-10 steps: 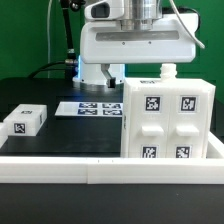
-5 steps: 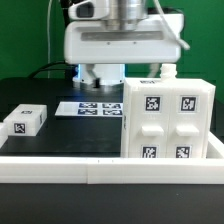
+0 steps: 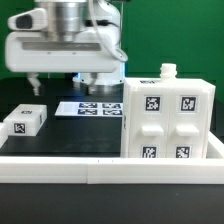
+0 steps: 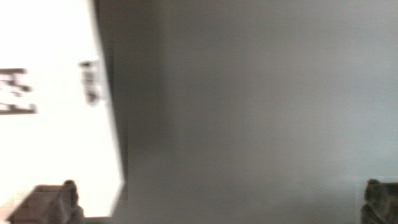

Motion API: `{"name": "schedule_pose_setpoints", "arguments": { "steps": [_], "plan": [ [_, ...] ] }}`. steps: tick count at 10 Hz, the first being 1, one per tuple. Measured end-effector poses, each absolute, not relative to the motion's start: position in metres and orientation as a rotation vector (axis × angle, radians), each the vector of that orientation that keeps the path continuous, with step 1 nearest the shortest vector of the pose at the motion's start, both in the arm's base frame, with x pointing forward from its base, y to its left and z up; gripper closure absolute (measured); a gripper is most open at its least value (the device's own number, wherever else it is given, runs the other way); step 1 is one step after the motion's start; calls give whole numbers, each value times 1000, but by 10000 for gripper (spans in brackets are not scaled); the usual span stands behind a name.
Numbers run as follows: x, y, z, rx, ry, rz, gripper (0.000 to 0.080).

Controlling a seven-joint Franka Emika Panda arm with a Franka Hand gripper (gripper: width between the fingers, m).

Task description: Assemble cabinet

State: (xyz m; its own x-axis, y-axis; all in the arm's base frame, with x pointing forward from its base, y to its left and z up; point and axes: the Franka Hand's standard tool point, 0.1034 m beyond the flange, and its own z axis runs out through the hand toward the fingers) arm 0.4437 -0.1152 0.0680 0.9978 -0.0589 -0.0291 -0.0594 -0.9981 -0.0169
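Jaws upper L, wide open, empty; large white plastic box-shaped cabinet body (image 3: 168, 120) at R; small white tagged panel (image 3: 27, 122) mid-L on black bench (image 3: 75, 136).

Black table (image 3: 80, 136) carries cabinet body (image 3: 168, 118), small panel (image 3: 27, 122), marker board (image 3: 92, 108).

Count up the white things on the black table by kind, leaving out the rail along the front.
cabinet body: 1
small tagged panel: 1
marker board: 1
Total: 3
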Motion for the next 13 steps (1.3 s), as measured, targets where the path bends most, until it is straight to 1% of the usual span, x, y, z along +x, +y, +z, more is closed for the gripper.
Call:
{"name": "schedule_pose_setpoints", "arguments": {
  "steps": [2, 4, 7, 13],
  "plan": [
    [437, -142, 62, -3130, 63, 56, 2],
    [431, -161, 61, -3135, 58, 59, 2],
    [424, -187, 48, -3145, 12, 78, 2],
    [414, -180, 21, -3146, -8, 141, 2]
  ]
}}
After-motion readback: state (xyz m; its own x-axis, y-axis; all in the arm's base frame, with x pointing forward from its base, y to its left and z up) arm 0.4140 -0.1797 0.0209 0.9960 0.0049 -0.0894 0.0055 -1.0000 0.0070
